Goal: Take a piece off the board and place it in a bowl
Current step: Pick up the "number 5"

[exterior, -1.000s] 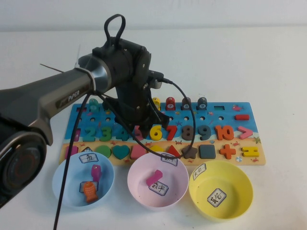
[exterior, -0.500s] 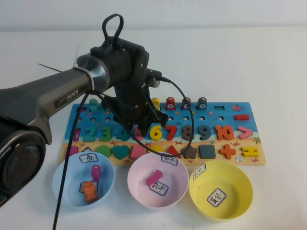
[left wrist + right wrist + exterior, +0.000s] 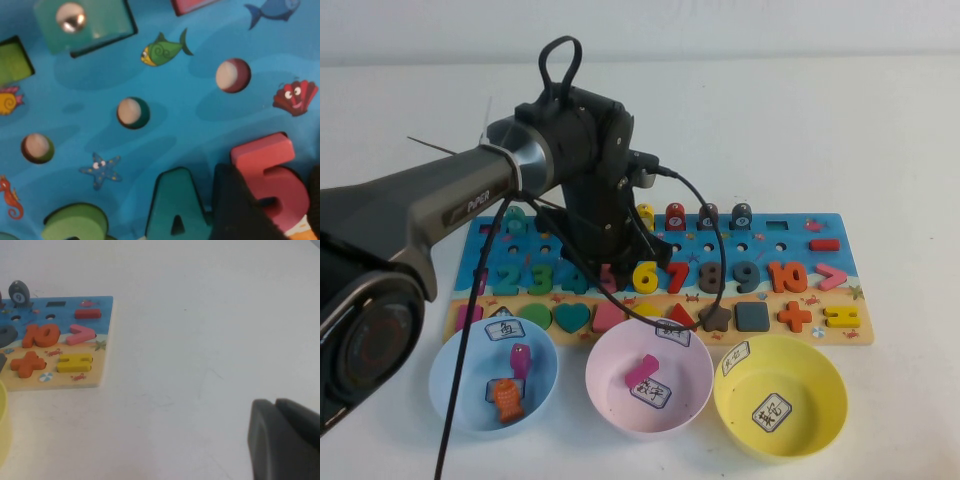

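Note:
The long board (image 3: 790, 235) lies across the table, blue above and sandy below. The pinkish-red "5" (image 3: 612, 278) sits in its number row between the teal "4" and the yellow "6" (image 3: 645, 276). My left gripper (image 3: 616, 264) is down on it. In the left wrist view the "5" (image 3: 270, 167) lies between the two black fingers (image 3: 235, 210); the gripper (image 3: 274, 200) is part open. The pale pink bowl (image 3: 597, 365) stands in front of the board with a magenta block inside. My right gripper (image 3: 275, 407) is shut, over bare table right of the board.
A light blue bowl (image 3: 445, 375) with an orange fish and a small magenta piece stands at the front left. A yellow bowl (image 3: 825, 395) stands at the front right. Ringed pegs (image 3: 708, 215) stand along the board's far edge. A black cable (image 3: 720, 250) hangs from the left arm over the board.
The left arm has sunk a little over the "5"; otherwise it holds its place. Bowls, board and other pieces have not moved.

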`<state>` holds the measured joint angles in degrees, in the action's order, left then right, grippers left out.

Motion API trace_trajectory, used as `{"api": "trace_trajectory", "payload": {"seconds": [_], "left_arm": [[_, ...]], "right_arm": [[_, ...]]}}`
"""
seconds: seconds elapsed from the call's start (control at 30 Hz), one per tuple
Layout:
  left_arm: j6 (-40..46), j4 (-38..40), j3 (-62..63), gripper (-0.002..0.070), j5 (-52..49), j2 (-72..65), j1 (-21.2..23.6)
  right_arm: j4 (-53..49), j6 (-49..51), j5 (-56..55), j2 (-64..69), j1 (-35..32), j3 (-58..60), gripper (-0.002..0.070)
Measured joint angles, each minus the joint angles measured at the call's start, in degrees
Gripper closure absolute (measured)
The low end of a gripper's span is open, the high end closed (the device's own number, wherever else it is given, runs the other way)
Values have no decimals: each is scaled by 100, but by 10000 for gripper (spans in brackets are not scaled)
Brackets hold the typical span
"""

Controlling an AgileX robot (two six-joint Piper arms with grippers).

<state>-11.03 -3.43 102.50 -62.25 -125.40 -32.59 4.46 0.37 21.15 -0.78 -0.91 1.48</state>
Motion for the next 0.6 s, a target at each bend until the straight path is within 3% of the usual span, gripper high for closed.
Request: {"api": "trace_trajectory", "payload": {"seconds": [0.1, 0.6], "left_arm": [[-13, 22, 0, 445, -12, 0, 0], [-74, 10, 619, 468, -435, -103, 0]], "right_arm": [[0, -37, 0, 0, 0, 0, 694], [0, -37, 0, 0, 0, 0, 694]]}}
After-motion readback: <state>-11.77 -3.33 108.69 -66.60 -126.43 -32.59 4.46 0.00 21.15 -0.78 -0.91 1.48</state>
